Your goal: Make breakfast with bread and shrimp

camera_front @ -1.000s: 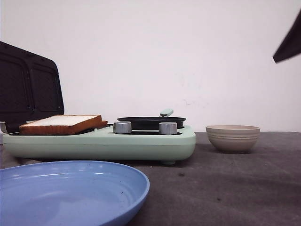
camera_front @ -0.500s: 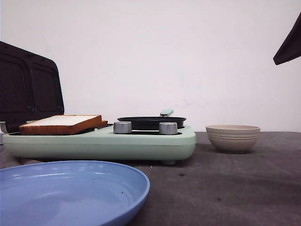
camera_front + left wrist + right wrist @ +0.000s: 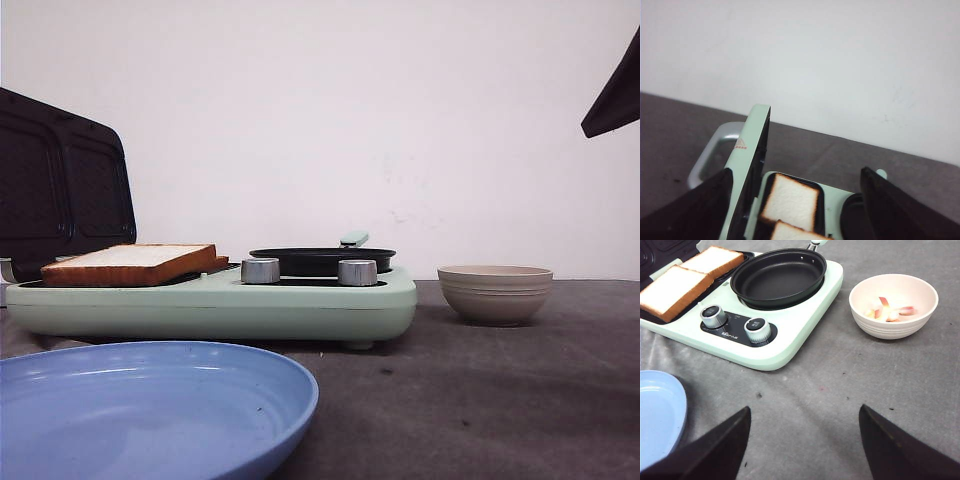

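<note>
1. a mint green breakfast maker point(image 3: 230, 305) sits on the grey table point(image 3: 480, 400), its dark lid point(image 3: 60, 185) standing upright at the left end.
2. two slices of bread point(image 3: 675, 285) lie side by side, touching, on the maker's dark grill tray; the front view shows only the nearer slice edge-on.
3. a black frying pan point(image 3: 777, 277) rests on the maker's right half, behind two silver knobs point(image 3: 715, 316).
4. the shrimp point(image 3: 885, 307), pale pieces with red-orange edges, lies inside the beige ribbed bowl point(image 3: 892, 305), which stands on the table just beside the maker's right end, apart from it.
5. a blue plate point(image 3: 150, 410) sits at the near left of the table.
6. the left fingers point(image 3: 695, 210) are spread wide and grasp nothing, hanging above the lid and the bread.
7. the right fingers point(image 3: 715, 450) are also spread apart and bare, over the open table in front of the maker, well short of the bowl.
</note>
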{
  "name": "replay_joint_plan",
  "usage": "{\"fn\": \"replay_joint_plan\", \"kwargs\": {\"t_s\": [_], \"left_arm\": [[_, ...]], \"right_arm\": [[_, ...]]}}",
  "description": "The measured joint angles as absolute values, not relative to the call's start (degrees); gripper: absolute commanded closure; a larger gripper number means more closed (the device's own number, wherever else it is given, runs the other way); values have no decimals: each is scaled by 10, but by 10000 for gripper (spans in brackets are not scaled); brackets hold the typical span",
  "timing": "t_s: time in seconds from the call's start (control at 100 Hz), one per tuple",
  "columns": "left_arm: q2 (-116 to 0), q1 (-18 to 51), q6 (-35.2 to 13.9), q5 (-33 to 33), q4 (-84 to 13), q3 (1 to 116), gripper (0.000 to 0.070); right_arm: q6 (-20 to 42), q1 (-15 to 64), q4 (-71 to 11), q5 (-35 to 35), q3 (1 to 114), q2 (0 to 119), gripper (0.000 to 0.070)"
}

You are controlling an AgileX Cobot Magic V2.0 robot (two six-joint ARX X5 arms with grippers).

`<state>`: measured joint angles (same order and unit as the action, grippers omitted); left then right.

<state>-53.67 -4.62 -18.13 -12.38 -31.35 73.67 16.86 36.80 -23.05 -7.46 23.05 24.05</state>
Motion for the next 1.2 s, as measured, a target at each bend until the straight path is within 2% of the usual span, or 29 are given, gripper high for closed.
{"fn": "replay_joint_plan", "kwargs": {"t_s": [0.26, 0.38, 0.64, 1.2], "left_arm": [[-656, -192, -271, -299, -317, 785, 266], [-700, -240, -309, -351, -317, 785, 266], [-780, -255, -338, -386, -315, 785, 266], [-890, -241, -339, -433, -276, 785, 271]], "right_arm": [[170, 368, -230, -75, 230, 241, 274], [170, 368, -231, -75, 230, 241, 274], [170, 368, -231, -75, 230, 241, 274], [170, 368, -231, -75, 230, 241, 274]]}}
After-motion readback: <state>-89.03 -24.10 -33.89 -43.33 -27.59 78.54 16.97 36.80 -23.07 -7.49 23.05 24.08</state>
